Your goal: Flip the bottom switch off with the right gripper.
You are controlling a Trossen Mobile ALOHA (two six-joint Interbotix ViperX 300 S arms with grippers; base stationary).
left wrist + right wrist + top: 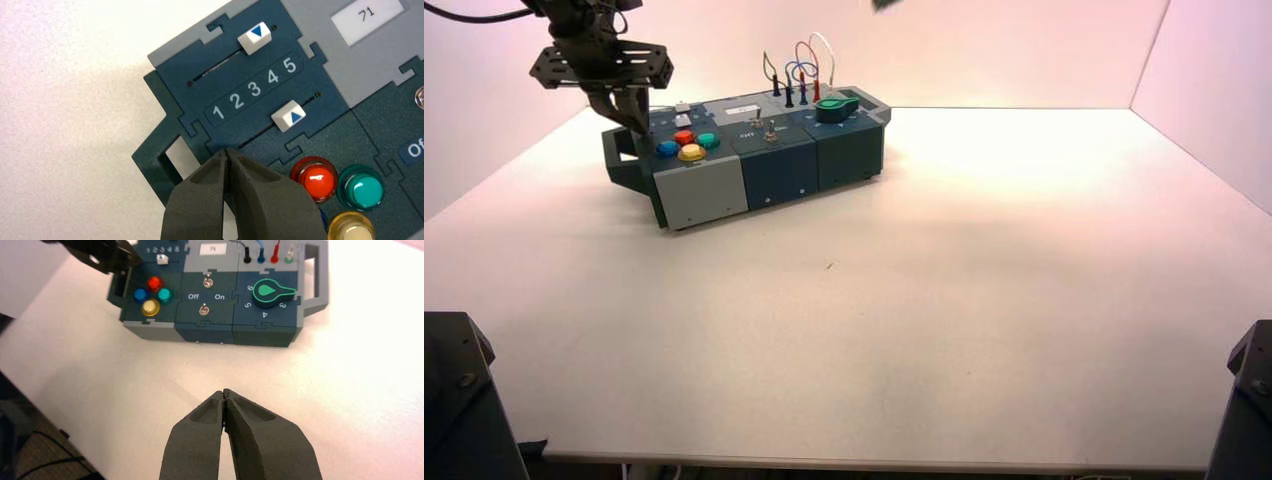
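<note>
Silvery bottom switch (204,310) by "Off"/"On" | right hand (224,392) fingers together | left hand (225,152) likewise, above sliders' box end

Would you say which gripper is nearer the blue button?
Left: the left gripper is close to the blue button, at the box's left end; the right gripper hangs farther off, clear of the box.

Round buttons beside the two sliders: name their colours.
Red, green, yellow and blue; the right wrist view shows all four best.
</note>
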